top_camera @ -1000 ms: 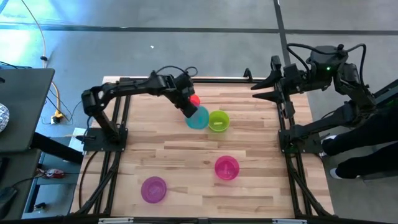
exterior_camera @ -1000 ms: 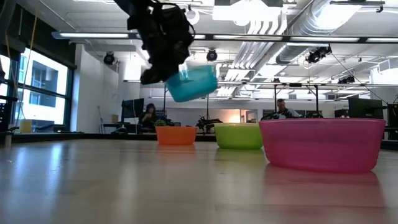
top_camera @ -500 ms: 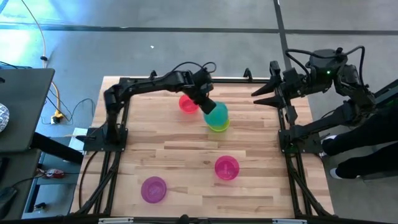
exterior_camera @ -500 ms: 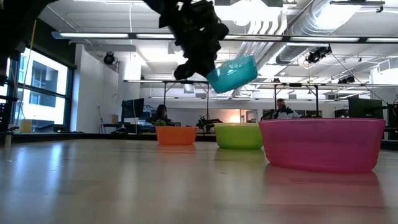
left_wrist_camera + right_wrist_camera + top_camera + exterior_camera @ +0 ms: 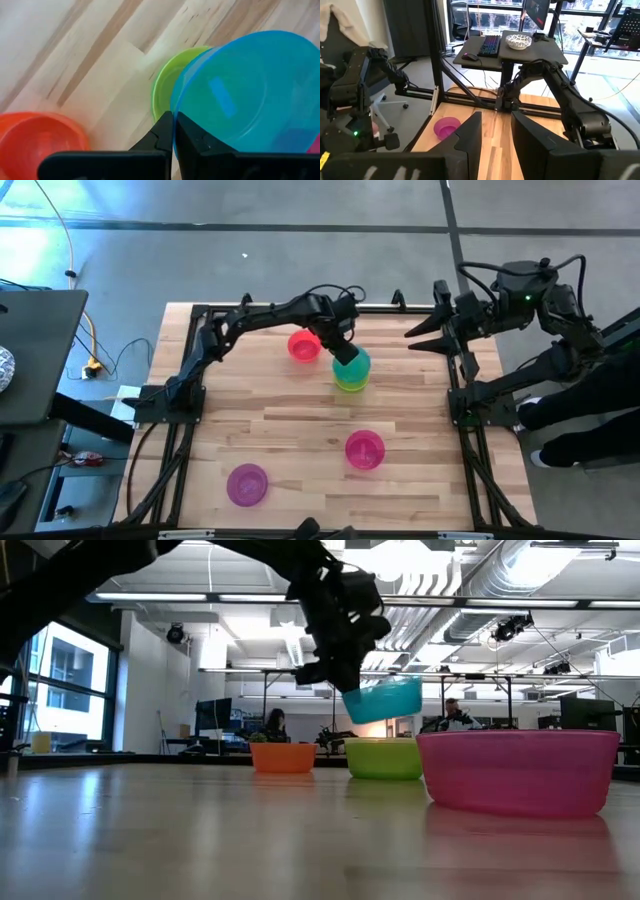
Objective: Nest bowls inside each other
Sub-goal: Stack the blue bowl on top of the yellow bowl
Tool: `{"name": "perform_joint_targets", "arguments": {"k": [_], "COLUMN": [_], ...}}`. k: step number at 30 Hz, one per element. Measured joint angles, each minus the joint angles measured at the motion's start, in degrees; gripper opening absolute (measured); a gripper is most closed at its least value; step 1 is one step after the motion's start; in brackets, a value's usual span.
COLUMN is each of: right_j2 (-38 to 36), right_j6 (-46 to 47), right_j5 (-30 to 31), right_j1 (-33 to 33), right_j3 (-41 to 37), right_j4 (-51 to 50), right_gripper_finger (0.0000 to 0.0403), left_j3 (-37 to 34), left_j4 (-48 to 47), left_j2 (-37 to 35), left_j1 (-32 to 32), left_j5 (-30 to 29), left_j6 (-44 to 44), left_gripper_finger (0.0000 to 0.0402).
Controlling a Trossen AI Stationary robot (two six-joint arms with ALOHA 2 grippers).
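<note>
Your left gripper [image 5: 344,352] is pinching the teal bowl [image 5: 352,364] by its rim, holding it just above the green bowl [image 5: 350,383]; your right gripper [image 5: 412,336], jaws parted, is waiting at 2 o'clock.

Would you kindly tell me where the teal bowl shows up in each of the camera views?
High view: teal bowl upper middle, over the green bowl, held by the left gripper.
Low view: centre, raised above the table.
Left wrist view: right side.
Right wrist view: not in it.
Shared landmark: the green bowl.
</note>
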Motion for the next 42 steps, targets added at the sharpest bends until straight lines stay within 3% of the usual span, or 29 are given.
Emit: {"name": "perform_joint_targets", "arguments": {"k": [15, 42], "right_j2": [0.0, 0.0], "right_j6": [-1.8, -0.3], "right_j5": [0.0, 0.0], "right_j1": [0.0, 0.0], "right_j3": [0.0, 0.0], "right_j4": [-0.5, -0.8], "right_gripper_finger": [0.0099, 0.0099], "left_j3": [0.2, 0.1], "left_j4": [0.5, -0.3], "left_j2": [1.0, 5.0], "left_j1": [-0.3, -3.0], "left_j5": [-5.2, -7.6], "left_j6": [0.0, 2.0], "left_gripper_finger": [0.0000, 0.0000]}}
